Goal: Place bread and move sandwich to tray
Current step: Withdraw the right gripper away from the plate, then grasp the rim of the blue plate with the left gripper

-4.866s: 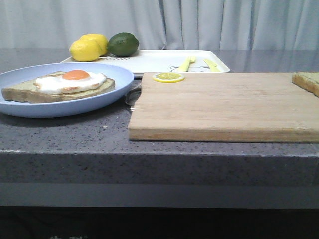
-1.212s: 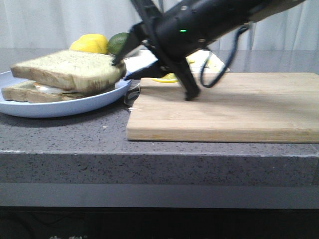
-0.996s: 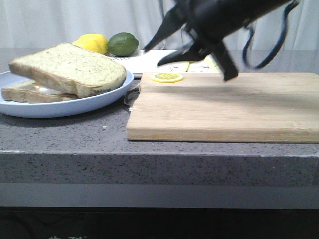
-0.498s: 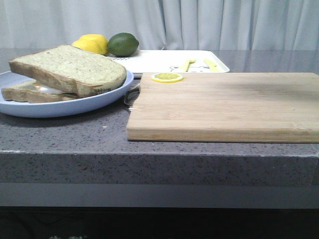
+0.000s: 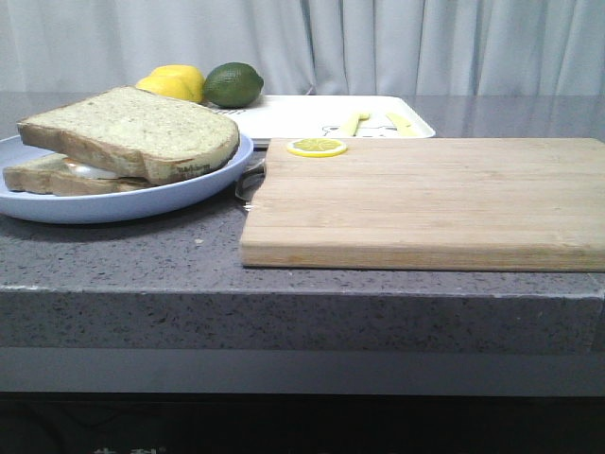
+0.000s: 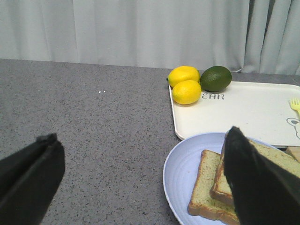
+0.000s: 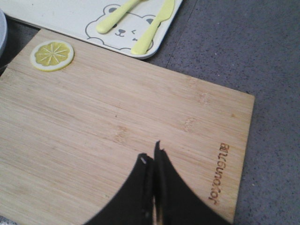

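wood board [image 5: 425, 199]: bare, lemon slice [image 5: 318, 147] on far corner
bread [image 5: 132, 132]: atop sandwich [image 5: 57, 175], on blue plate [image 5: 123, 203]
tray [image 5: 302, 115]: behind board, w/ lemons [image 6: 185, 84], lime [image 5: 233, 83]
my L gripper [image 6: 140, 173]: jaws wide apart, empty
my R gripper [image 7: 151, 161]: jaws together, over board

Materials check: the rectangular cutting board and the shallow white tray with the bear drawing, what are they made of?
Rectangular cutting board: looks like bamboo, matte; pale strips with darker node marks and a burnt-in logo. Shallow white tray: probably plastic or melamine, smooth with a slight sheen, rounded moulded rim and printed bear; the exact material can't be told.
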Controlling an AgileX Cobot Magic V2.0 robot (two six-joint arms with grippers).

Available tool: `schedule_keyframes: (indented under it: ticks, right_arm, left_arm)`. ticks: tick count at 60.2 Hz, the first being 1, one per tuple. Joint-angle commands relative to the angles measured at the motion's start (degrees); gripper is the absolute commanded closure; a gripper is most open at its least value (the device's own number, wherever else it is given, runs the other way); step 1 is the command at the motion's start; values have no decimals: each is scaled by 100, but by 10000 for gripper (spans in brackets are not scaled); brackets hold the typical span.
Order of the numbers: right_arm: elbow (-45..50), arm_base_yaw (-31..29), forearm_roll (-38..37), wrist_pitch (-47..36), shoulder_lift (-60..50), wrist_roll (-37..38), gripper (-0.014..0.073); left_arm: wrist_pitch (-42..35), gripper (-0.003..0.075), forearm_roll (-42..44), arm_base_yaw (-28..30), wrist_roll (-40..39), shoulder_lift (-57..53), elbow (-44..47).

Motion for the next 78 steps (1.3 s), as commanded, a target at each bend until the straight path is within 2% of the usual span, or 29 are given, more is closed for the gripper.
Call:
schedule_keyframes:
  ticks: [1, 11, 22, 30, 47, 65, 69, 73, 78]
  right_arm:
    - [554, 3, 157, -996, -732, -57, 673]
    - [1726, 3, 618, -1626, -2084, -52, 673]
    - [2238, 3, 735, -1616, -3046, -52, 673]
    - [2279, 3, 735, -1614, -3208, -52, 673]
    - [2279, 3, 735, -1614, -3208, -52, 673]
    - [2279, 3, 735, -1614, -3208, -52, 673]
    - [2279, 3, 735, -1614, -3208, -52, 673]
    - [2279, 3, 735, -1614, -3208, -52, 673]
    - [2279, 3, 735, -1632, -3208, -52, 673]
  left_arm:
    - [-396, 49, -57, -1, -41, 253, -226]
    - [145, 49, -57, -1, -30, 1027, -616]
    - [527, 49, -57, -133, 187, 2260, -1328]
    - [833, 49, -57, -330, 309, 3234, -1936]
    - [2263, 49, -57, -415, 318, 5115, -3449]
    - [2481, 51, -79, -415, 318, 5857, -3995]
    - [2508, 81, -79, -415, 318, 5900, -3995]
    - [2508, 144, -79, -415, 318, 5926, -3995]
    - [2517, 283, -156, -415, 318, 5999, -3995]
